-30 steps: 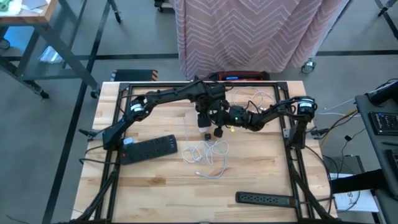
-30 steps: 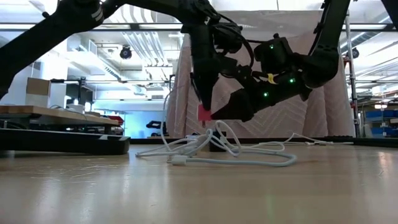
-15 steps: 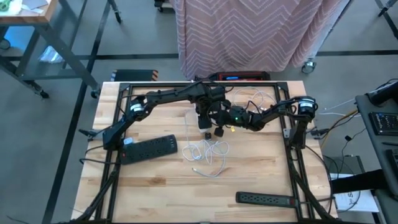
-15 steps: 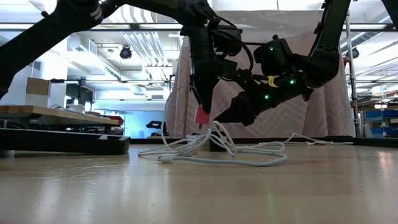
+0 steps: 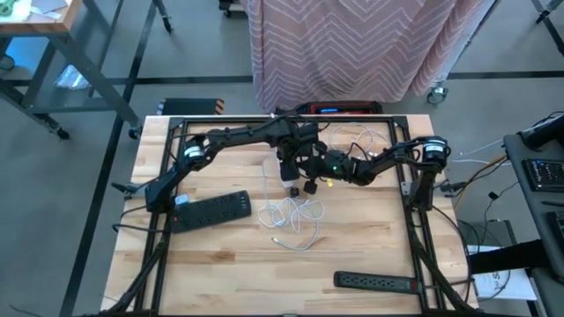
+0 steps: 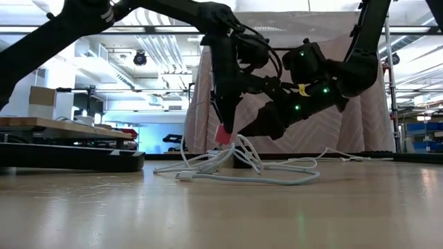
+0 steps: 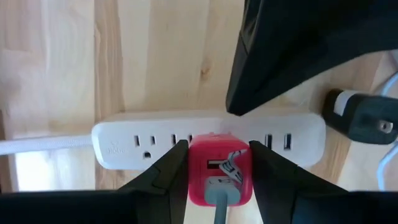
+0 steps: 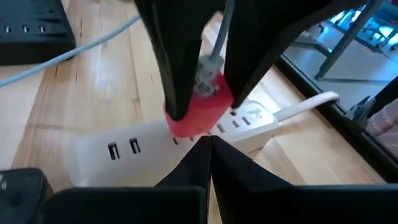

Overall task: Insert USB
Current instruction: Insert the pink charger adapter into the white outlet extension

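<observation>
I have the left hand [image 7: 214, 177] pinching a red plug block [image 7: 219, 171] between its two dark fingers, a grey cable [image 7: 217, 208] running out of the block's back. The block is a smooth, rounded plastic piece, and it is held in the air above the white power strip [image 7: 124, 140], about midway along the row of sockets. The strip is a long, glossy bar with rounded ends, lying flat on the pale wooden worktop [image 5: 220, 255], whose grain runs in planks. The right hand [image 8: 208, 146] has its fingers pressed together, its tip just beside the strip and the red block. A white cord [image 5: 295, 220] lies in loose loops near the middle of the worktop, with a black power strip [image 5: 211, 210] to the left and another black strip [image 5: 379, 282] near the front edge. Behind the worktop hangs a pink chevron-patterned cloth [image 5: 352, 44]. No lettering is readable.
</observation>
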Controlling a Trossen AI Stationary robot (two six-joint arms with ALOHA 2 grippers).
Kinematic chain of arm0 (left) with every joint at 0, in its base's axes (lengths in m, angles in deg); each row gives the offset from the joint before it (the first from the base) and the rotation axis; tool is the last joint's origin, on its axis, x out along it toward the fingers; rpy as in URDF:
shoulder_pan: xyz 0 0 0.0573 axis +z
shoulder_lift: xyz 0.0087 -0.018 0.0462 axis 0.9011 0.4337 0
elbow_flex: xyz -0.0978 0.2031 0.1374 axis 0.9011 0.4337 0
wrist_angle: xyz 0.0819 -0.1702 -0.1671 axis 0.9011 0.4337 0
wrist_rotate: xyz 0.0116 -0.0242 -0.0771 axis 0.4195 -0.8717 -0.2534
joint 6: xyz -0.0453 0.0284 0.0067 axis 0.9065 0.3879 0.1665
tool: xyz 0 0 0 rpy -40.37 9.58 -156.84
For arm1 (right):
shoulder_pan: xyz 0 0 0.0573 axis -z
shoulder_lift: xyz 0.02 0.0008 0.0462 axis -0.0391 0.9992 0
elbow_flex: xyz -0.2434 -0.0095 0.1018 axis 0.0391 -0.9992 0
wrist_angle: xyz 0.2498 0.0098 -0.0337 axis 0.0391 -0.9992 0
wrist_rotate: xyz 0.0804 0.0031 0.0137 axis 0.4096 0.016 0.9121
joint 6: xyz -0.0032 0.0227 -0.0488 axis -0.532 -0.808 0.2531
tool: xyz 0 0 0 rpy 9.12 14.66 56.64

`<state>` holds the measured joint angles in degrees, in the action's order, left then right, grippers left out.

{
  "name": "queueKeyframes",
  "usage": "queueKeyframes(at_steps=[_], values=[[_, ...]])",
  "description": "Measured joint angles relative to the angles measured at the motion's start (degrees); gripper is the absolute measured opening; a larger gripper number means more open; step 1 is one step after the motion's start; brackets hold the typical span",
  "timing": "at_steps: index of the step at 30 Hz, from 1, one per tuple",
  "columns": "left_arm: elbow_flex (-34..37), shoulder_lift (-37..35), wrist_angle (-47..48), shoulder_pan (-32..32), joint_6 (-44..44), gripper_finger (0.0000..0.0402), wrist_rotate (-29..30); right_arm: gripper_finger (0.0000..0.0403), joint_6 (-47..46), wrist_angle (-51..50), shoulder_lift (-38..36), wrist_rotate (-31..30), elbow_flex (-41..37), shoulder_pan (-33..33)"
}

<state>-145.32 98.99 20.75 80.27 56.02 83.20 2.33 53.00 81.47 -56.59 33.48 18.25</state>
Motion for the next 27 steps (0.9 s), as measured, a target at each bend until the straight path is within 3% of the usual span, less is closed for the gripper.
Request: queueKeyframes(at_steps=[7,19,27], values=[[3.59,-1.17,-3.78,-0.02,0.02,0.0125,-0.23,0.0,-0.02,-0.26,0.0,0.19,0.0,0.0],[1.75,-5.01,-5.88,-0.1,0.53,0.0125,-1.57,0.0,-0.1,-0.24,0.0,0.1,0.15,0.07],[11.94,-8.89,-17.53,-0.04,-1.5,0.0125,-5.5,0.0,0.47,-2.32,-0.51,-0.1,-0.77,0.04]])
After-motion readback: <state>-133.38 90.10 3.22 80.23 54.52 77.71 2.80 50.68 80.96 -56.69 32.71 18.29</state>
